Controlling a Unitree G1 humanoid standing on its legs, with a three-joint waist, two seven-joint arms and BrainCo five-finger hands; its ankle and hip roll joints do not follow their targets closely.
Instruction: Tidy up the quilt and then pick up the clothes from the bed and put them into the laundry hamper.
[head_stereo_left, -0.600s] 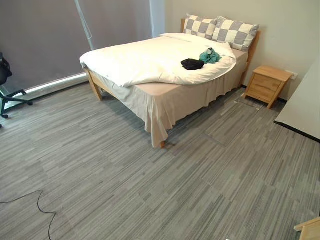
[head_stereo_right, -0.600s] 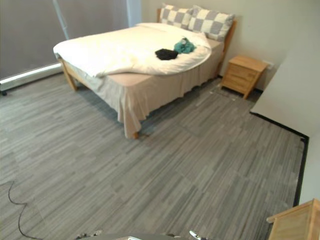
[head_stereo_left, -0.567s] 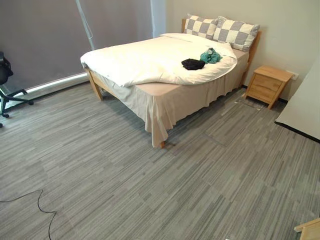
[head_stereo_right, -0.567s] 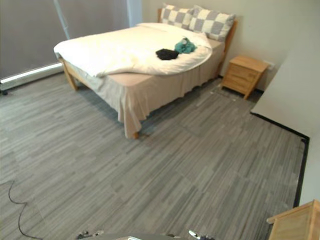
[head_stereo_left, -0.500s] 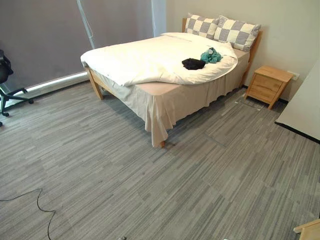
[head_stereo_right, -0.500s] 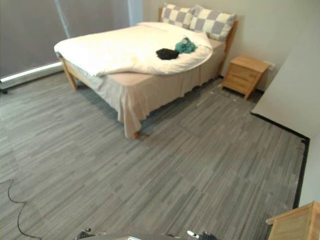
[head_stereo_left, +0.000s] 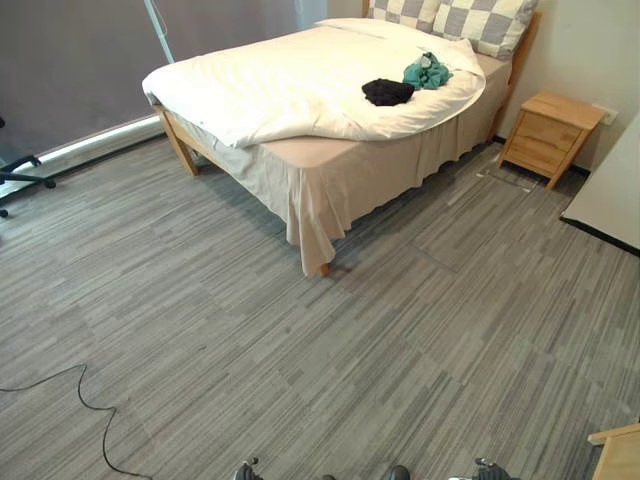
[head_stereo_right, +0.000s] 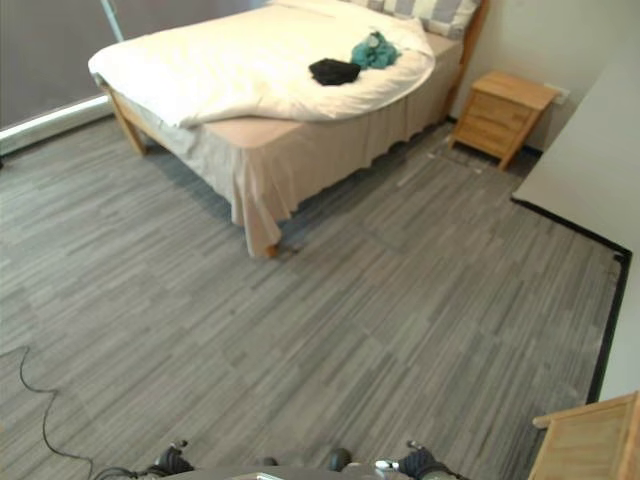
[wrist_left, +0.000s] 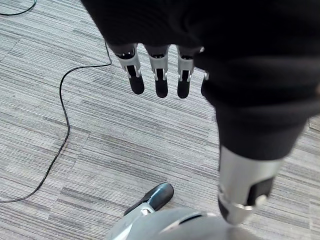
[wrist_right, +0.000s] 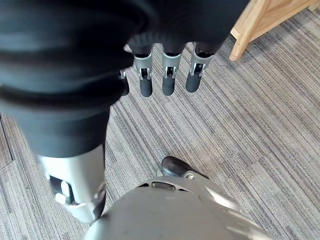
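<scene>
Hanging loose over the grey floor (head_stereo_left: 300, 380), both hands are empty, fingers straight and apart.

The left hand (wrist_left: 159, 70) dangles with its dark-tipped fingers spread above the floor, touching nothing, and the right hand (wrist_right: 167, 70) does the same near a wooden furniture leg (wrist_right: 260, 27). Well away across the room stands one bed (head_stereo_left: 330, 190), its white quilt (head_stereo_left: 290, 90) rumpled and pulled askew so a corner of the mattress shows bare. Two garments lie on the quilt near the head end, one black garment (head_stereo_left: 387, 92) and one teal garment (head_stereo_left: 428, 72), just beside each other. Two checked pillows (head_stereo_left: 470, 18) at the headboard, one wooden nightstand (head_stereo_left: 552, 130) beside the bed.
</scene>
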